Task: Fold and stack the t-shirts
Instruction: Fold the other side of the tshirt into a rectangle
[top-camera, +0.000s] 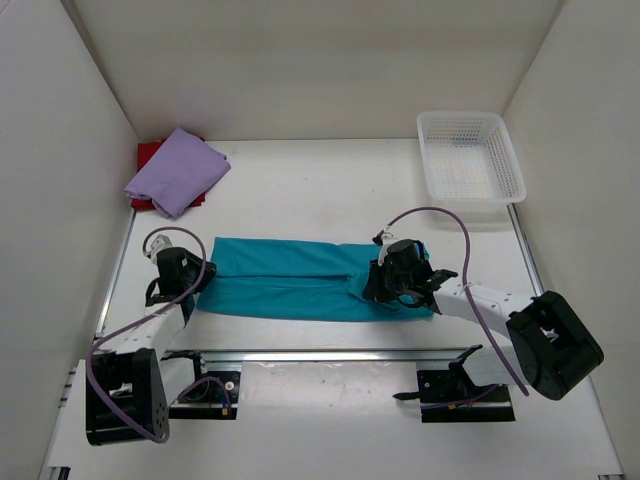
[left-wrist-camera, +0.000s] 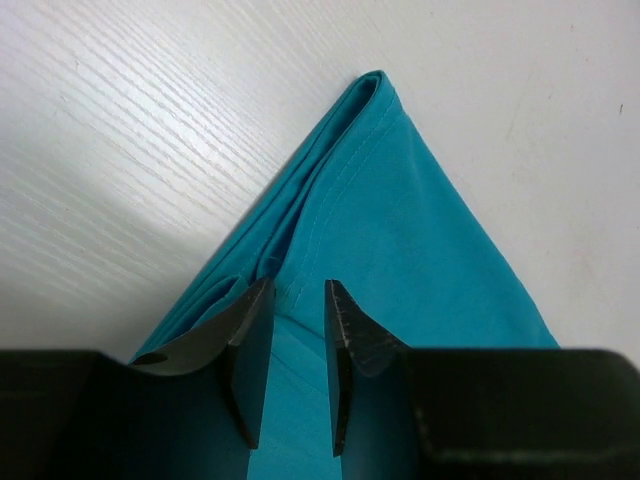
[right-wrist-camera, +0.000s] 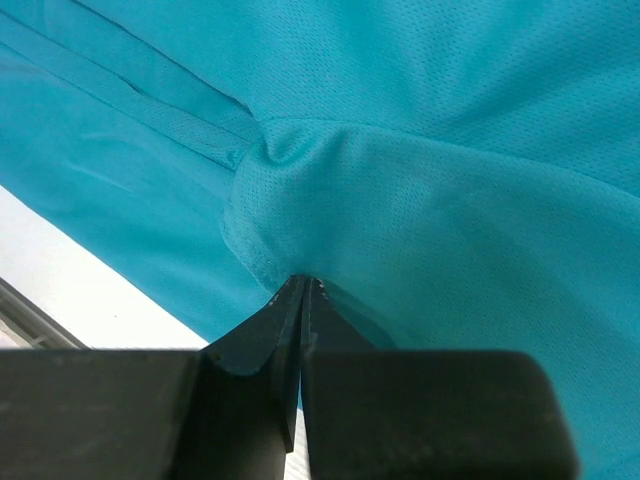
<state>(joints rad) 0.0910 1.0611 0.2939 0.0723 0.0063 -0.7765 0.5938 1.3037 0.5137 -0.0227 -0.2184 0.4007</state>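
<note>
The teal t-shirt (top-camera: 290, 280) lies folded into a long strip across the middle of the table. My left gripper (top-camera: 183, 275) is at its left end. In the left wrist view the left gripper (left-wrist-camera: 298, 285) is open over the folded corner of the teal cloth (left-wrist-camera: 400, 220), which shows between the jaws. My right gripper (top-camera: 388, 280) is on the strip's right part. In the right wrist view the right gripper (right-wrist-camera: 303, 280) is shut on a pinched fold of the teal cloth (right-wrist-camera: 420, 150). The lavender t-shirt (top-camera: 178, 168) lies folded on the red t-shirt (top-camera: 148, 153) at the back left.
A white mesh basket (top-camera: 513, 160) stands at the back right. White walls close the left, back and right sides. A metal rail (top-camera: 330, 353) runs along the near edge between the arm bases.
</note>
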